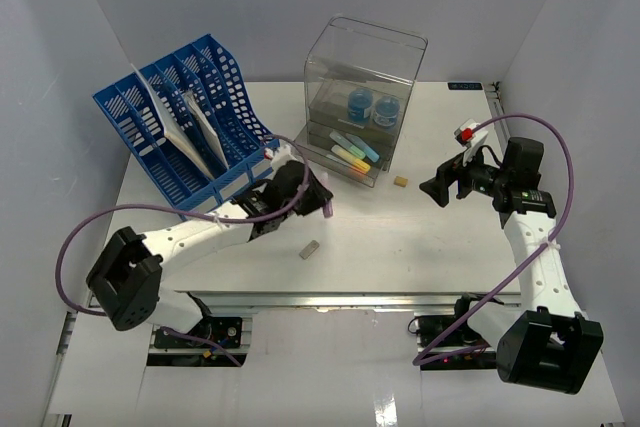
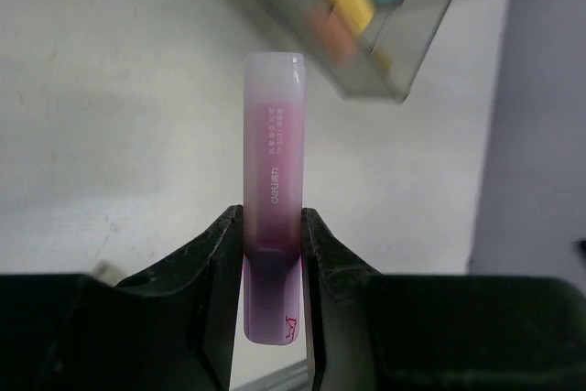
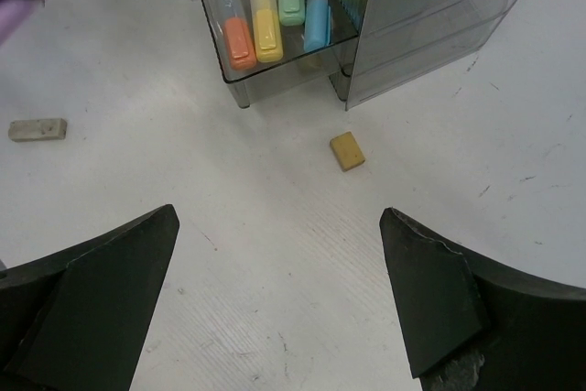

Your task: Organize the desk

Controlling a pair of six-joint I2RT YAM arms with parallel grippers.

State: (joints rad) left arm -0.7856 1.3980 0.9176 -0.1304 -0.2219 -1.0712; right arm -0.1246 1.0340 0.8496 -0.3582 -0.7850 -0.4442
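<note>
Your left gripper is clamped on a purple highlighter. The jaws pinch it near its darker end and the pale end sticks out past the fingertips, up off the desk. Your right gripper is spread wide with nothing in it, hovering over the right side of the desk.

The desk itself is the white top under both arms, with walls on three sides and a metal rail along the front edge. A blue rack with papers sits at the back left corner. A clear drawer box is at the middle of the back edge, and one drawer is pulled out with orange, yellow, green and blue highlighters in it. A tan eraser lies just in front of the box. A grey eraser is nearer the front edge, close to your left gripper.
</note>
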